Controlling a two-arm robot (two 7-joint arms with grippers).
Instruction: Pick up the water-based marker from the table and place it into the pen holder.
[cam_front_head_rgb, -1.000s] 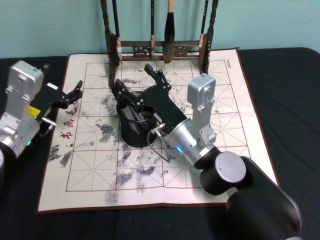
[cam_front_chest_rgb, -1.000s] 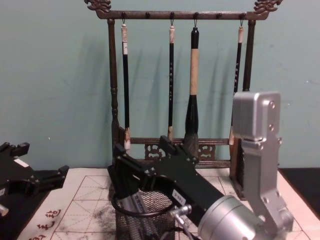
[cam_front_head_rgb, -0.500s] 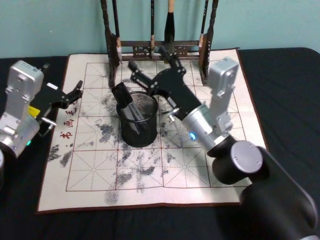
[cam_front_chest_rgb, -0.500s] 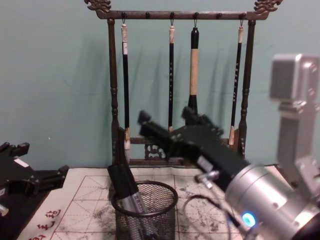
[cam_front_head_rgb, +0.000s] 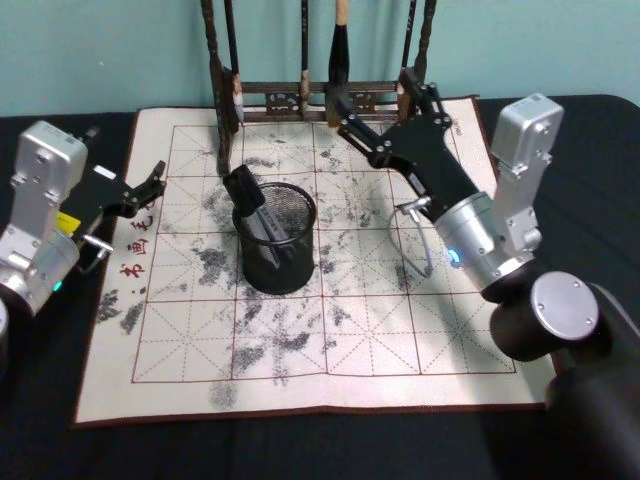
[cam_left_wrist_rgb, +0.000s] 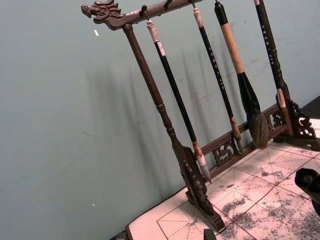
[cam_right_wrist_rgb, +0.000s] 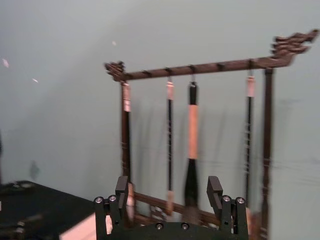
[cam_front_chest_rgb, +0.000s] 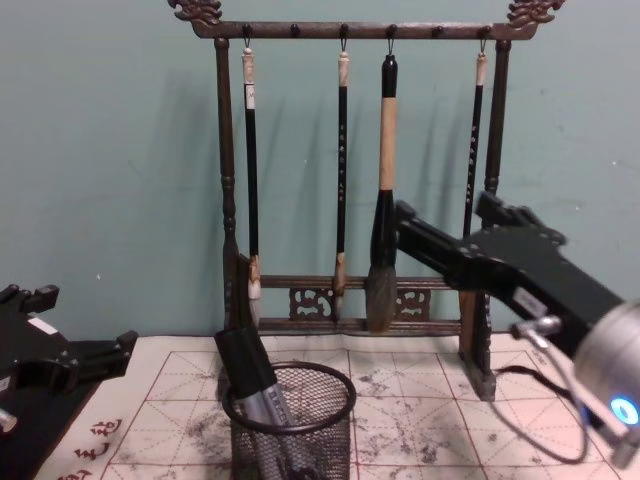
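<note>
The right gripper (cam_front_head_rgb: 385, 112) has its jaws spread wide and empty, raised near the tall dark wooden brush rack (cam_front_head_rgb: 318, 95). The dark, grey-banded water-based marker (cam_front_head_rgb: 250, 201) leans inside the short black wire-mesh pen holder (cam_front_head_rgb: 275, 250) on the white felt mat (cam_front_head_rgb: 400, 340). Placement looks complete. The left gripper (cam_front_head_rgb: 150, 183) is parked, jaws parted, empty

A black wire-mesh pen holder (cam_front_head_rgb: 274, 240) with a smooth solid rim stands on a matt white felt mat (cam_front_head_rgb: 300, 330), ink-stained and ruled in red, over a dark surface (cam_front_head_rgb: 570, 140). Behind, a carved dark wooden rack (cam_front_chest_rgb: 228, 180) carries brushes (cam_front_chest_rgb: 383, 190). Matt black end effectors meet brushed silver arm housings (cam_front_head_rgb: 520, 150).
</note>
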